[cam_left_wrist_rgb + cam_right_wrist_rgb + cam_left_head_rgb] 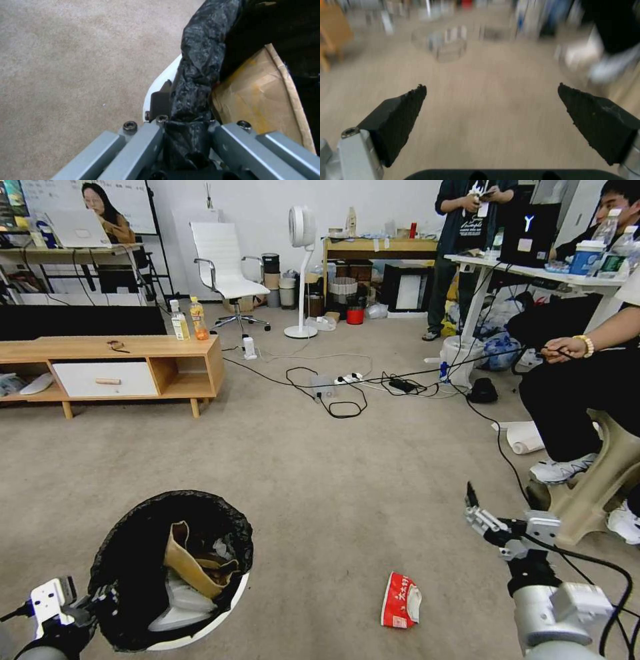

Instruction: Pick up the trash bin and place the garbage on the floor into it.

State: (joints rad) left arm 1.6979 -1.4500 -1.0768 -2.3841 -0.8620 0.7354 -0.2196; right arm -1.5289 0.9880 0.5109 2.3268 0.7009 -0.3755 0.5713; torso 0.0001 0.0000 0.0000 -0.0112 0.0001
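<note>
The trash bin (200, 628), white with a black bag over its rim, is at the lower left of the head view. My left gripper (100, 599) is shut on its left rim. In the left wrist view the left gripper (186, 110) pinches the black bag (196, 62) and the white wall (160, 77). Inside the bin lie a brown cardboard tray (190, 563) (260, 100) and white tissue (177, 607). A piece of garbage, a red-and-white packet (400, 600), lies on the carpet between the arms. My right gripper (477, 507) (491, 100) hovers open and empty above the carpet, to the right of the packet.
A low wooden table (113, 347) stands far left with a yellow bottle (179, 323) and an orange bottle (199, 320) upright on it. Cables and a power strip (333, 383) cross the floor ahead. A seated person's shoes and stool (587, 480) are close to my right arm.
</note>
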